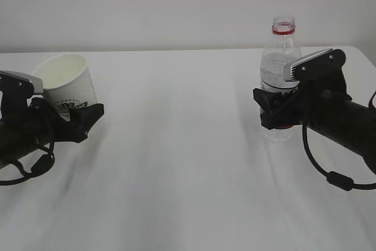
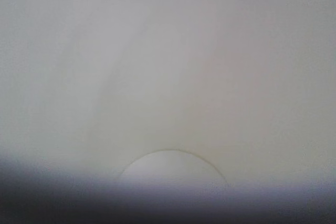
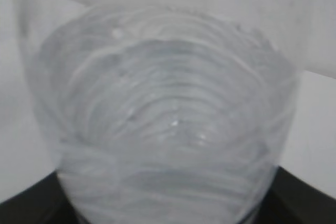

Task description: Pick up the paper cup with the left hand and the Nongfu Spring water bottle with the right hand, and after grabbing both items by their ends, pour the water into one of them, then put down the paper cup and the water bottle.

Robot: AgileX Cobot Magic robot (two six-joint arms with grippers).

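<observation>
Gripping the tilted paper cup (image 1: 64,84) at its base, the left hand (image 1: 75,116) sits at its six o'clock; the right hand (image 1: 276,109) clamps the upright Nongfu Spring water bottle (image 1: 281,57) from three o'clock.

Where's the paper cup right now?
The paper cup is at the far left of the exterior view, tilted, with the left end effector around its lower part, far from the water bottle on the right.
</observation>
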